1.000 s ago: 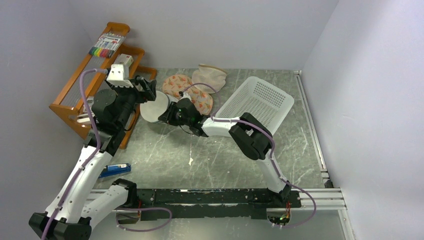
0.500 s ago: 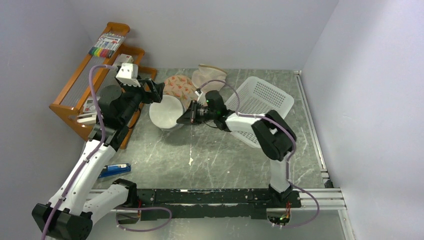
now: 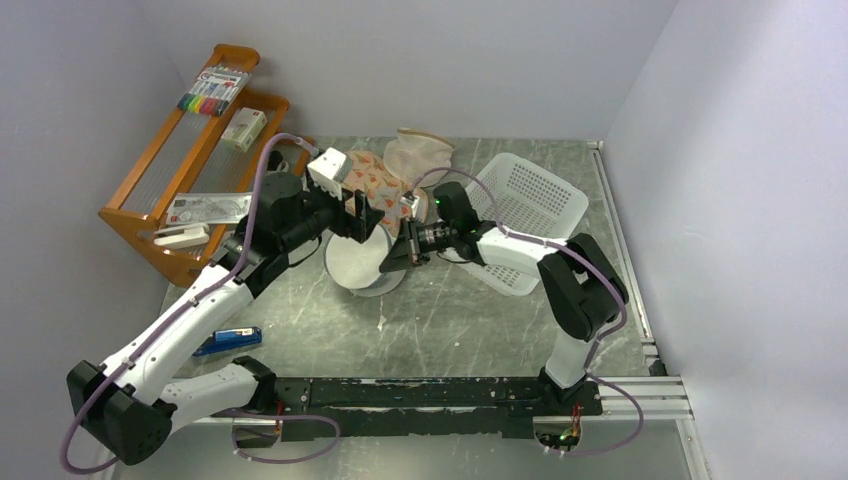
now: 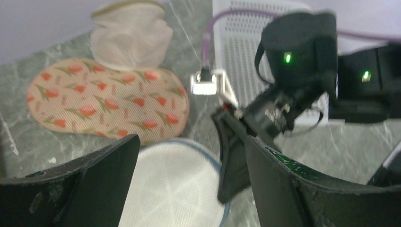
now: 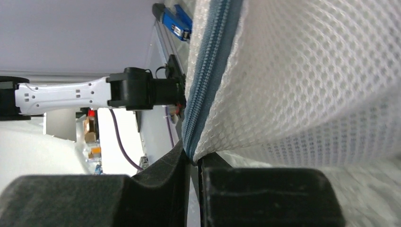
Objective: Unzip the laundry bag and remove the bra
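The laundry bag point(image 3: 360, 265) is a round white mesh pouch with a blue-grey zip rim, resting on the table near the middle. My right gripper point(image 3: 392, 260) is shut on its right edge; in the right wrist view the rim point(image 5: 208, 71) runs down into the closed jaws of the right gripper point(image 5: 195, 158). My left gripper point(image 3: 360, 214) hovers open well above the bag. In the left wrist view the bag point(image 4: 175, 184) lies between the spread fingers of the left gripper point(image 4: 191, 144). The bra is hidden.
An orange floral pouch point(image 3: 385, 185) and a beige mesh pouch point(image 3: 418, 150) lie behind the bag. A white perforated basket point(image 3: 520, 205) stands tilted at the right. A wooden rack point(image 3: 200, 150) fills the left side. A blue stapler point(image 3: 228, 341) lies near the left arm's base.
The right gripper closed on the bag's rim and drew the bag rightward and nearer. The left arm swung right, following it, and stayed open.
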Controlling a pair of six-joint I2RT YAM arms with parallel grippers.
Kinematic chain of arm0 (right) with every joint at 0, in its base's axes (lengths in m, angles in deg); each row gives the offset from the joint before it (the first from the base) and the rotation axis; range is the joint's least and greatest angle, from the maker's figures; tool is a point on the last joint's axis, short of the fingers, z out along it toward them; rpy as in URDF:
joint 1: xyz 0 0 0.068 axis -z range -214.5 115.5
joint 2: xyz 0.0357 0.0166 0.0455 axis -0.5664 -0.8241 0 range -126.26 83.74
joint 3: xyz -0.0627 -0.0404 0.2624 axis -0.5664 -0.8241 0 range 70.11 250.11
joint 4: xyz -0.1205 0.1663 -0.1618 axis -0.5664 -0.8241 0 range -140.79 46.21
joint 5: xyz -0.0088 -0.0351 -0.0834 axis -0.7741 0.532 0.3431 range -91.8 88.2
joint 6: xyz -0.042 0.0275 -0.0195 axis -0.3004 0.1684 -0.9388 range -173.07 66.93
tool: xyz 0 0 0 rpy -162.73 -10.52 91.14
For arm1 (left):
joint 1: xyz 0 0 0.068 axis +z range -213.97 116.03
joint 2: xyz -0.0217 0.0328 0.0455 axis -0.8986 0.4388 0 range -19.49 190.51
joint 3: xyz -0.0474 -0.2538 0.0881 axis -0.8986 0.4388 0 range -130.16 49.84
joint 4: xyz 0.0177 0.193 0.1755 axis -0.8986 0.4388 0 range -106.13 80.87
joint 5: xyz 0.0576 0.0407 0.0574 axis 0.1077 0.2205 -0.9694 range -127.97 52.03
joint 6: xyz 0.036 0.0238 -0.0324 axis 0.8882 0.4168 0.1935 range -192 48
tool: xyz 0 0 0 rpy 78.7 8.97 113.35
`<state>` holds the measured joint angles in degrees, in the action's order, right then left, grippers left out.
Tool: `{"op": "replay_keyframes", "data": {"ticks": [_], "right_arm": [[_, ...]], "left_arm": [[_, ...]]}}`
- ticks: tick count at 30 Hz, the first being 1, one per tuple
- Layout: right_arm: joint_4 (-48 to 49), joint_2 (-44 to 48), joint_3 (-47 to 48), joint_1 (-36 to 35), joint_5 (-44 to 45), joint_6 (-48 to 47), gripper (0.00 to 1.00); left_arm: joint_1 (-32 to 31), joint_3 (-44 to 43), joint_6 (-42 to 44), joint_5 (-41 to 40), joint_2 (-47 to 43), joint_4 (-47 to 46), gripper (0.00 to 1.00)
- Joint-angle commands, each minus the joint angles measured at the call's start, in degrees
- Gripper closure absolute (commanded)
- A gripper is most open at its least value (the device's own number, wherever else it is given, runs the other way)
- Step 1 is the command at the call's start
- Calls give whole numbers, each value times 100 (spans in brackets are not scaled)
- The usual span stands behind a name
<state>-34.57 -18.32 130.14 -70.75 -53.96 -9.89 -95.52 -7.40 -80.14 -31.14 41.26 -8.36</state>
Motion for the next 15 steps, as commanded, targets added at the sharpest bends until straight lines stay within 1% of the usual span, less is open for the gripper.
{"op": "replay_keyframes", "data": {"ticks": [1, 4, 6, 8, 9, 11, 13, 15], "right_arm": [[-139, 371, -503, 493, -211, -293, 92], [3, 383, -645, 748, -320, -278, 90], [65, 341, -642, 768, -408, -296, 90], [165, 302, -635, 770, -458, -250, 89], [171, 290, -613, 769, -467, -255, 89], [125, 299, -570, 942, -458, -299, 89], [24, 322, -546, 986, -451, -386, 89], [-21, 336, -553, 1026, -488, -435, 89]], "left_arm": [[-129, -18, 425, 396, -125, 933, 6], [-171, 274, 506, 241, -314, 1237, 6], [-220, 536, 747, 434, -455, 1343, 6], [-367, 964, 1149, 697, -672, 1131, 6], [-469, 1182, 1326, 706, -792, 980, 6], [-621, 1507, 1648, 528, -975, 771, 6], [-706, 1714, 2007, 253, -1092, 673, 7], [-771, 1922, 2493, 150, -1190, 558, 6]]}}
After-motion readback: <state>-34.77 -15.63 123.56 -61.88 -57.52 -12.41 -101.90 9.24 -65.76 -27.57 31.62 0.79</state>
